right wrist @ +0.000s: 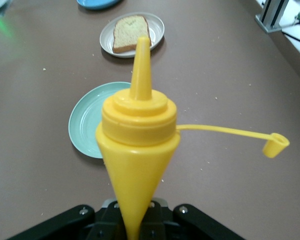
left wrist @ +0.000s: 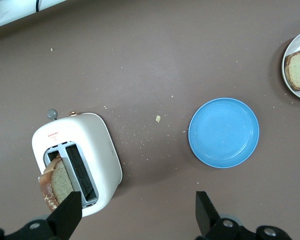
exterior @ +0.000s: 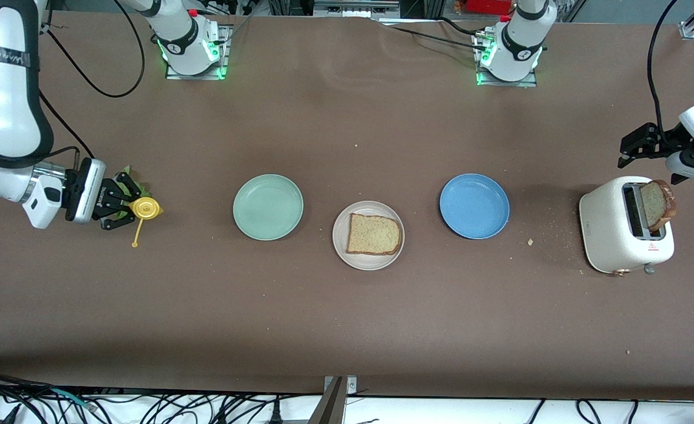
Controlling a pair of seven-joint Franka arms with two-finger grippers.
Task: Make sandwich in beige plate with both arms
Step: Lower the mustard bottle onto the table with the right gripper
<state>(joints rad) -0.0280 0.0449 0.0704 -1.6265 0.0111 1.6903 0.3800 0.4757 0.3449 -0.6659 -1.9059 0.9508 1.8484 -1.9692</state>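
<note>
The beige plate (exterior: 341,247) lies at the table's middle with one brown bread slice (exterior: 374,234) on it; both show in the right wrist view (right wrist: 157,31), slice (right wrist: 130,30). A second slice (exterior: 658,204) stands in the white toaster (exterior: 614,235) at the left arm's end. My left gripper (exterior: 623,152) is open and empty in the air beside the toaster (left wrist: 90,145); its fingers (left wrist: 67,215) stand wide apart. My right gripper (exterior: 124,206) is shut on a yellow squeeze bottle (exterior: 145,208) (right wrist: 137,135), cap open. A green lettuce leaf (exterior: 130,179) peeks out under it.
A mint-green plate (exterior: 268,206) lies between the bottle and the beige plate. A blue plate (exterior: 474,205) (left wrist: 224,132) lies between the beige plate and the toaster. Crumbs are scattered by the toaster. The bottle's cap (right wrist: 275,145) hangs on its strap.
</note>
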